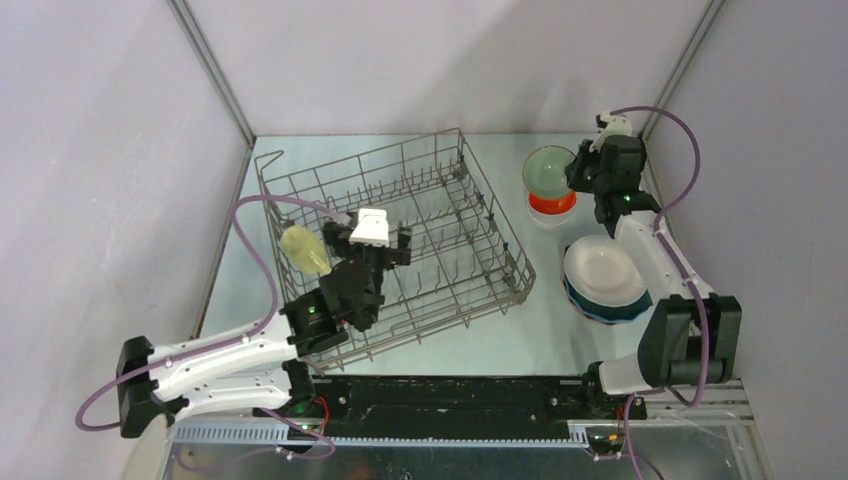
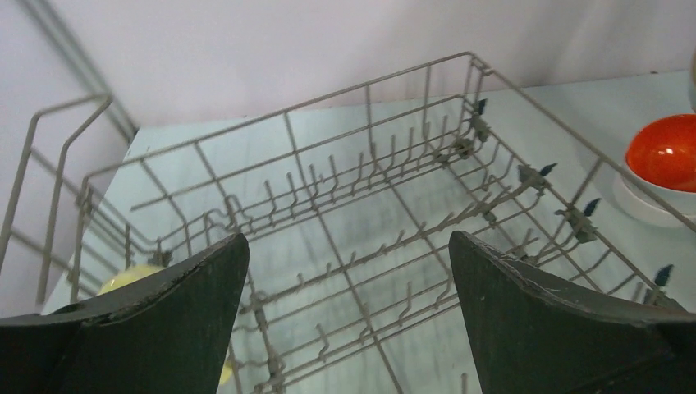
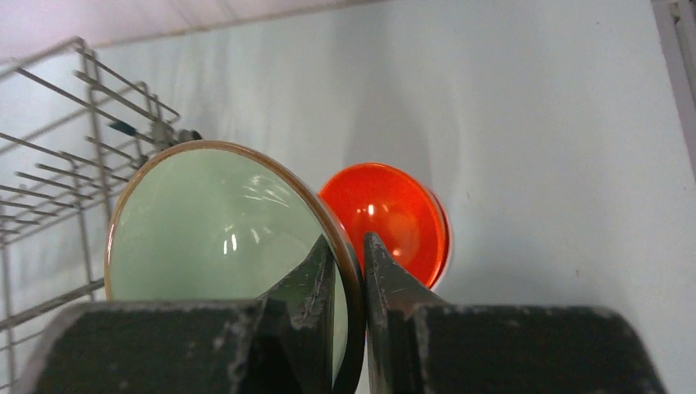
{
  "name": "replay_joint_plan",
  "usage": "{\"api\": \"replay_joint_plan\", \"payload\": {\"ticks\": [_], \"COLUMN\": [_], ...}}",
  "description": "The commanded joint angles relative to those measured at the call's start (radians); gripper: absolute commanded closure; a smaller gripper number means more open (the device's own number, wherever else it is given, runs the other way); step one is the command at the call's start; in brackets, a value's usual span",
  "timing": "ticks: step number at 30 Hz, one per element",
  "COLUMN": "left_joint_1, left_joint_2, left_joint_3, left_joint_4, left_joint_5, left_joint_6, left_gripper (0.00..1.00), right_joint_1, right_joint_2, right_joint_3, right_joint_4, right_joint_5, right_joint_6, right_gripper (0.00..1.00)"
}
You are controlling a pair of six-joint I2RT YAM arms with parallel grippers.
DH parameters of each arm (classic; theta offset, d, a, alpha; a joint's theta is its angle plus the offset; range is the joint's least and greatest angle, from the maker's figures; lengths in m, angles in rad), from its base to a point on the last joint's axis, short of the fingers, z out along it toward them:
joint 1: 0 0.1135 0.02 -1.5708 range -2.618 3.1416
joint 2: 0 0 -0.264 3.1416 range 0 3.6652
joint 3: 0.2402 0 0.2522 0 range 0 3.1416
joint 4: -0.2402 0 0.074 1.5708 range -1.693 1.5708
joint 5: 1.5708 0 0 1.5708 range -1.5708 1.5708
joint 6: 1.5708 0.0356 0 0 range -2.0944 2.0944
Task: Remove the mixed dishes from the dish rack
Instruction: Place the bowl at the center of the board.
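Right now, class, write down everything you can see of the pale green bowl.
The pale green bowl is round and glossy, looks like glazed ceramic, with a thin brownish rim. It is empty and tilted on edge. The right gripper pinches its rim, one finger inside, one outside. It hangs outside the dish rack, over the orange bowl; whether they touch cannot be told.

Left gripper (image 2: 346, 246) spread wide; right gripper (image 3: 349, 246) clamped.
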Motion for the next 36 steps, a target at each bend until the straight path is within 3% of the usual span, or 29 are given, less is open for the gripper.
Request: {"api": "replay_joint_plan", "payload": {"ticks": [1, 11, 24, 36], "left_joint_1": [0.012, 0.015, 0.015, 0.015], "left_joint_2": [-0.117, -0.305, -0.232, -0.233], "left_joint_3": [-0.053, -0.169, -0.137, -0.135], "left_joint_4": [-0.122, -0.192, -0.237, -0.254], "left_joint_5": [-0.12, -0.089, -0.13, -0.15], "left_joint_6": [-0.251, -0.357, -0.359, -0.38], "left_gripper": [0.0, 0.0, 0.0, 0.0], "right_joint_1": [-0.014, -0.032, -0.03, 0.017], "right_joint_2": [0.063, 0.225, 0.29, 0.32], "right_joint_3": [0.09, 0.169, 0.208, 0.209], "right_joint_4": [0.136, 0.131, 0.039, 0.017], "right_joint_5": [-0.01, 0.001, -0.094, 0.025], "right_joint_6": [-0.096, -0.148, -0.361, -0.519], "right_gripper": [1.0, 1.0, 1.0, 0.93]}}
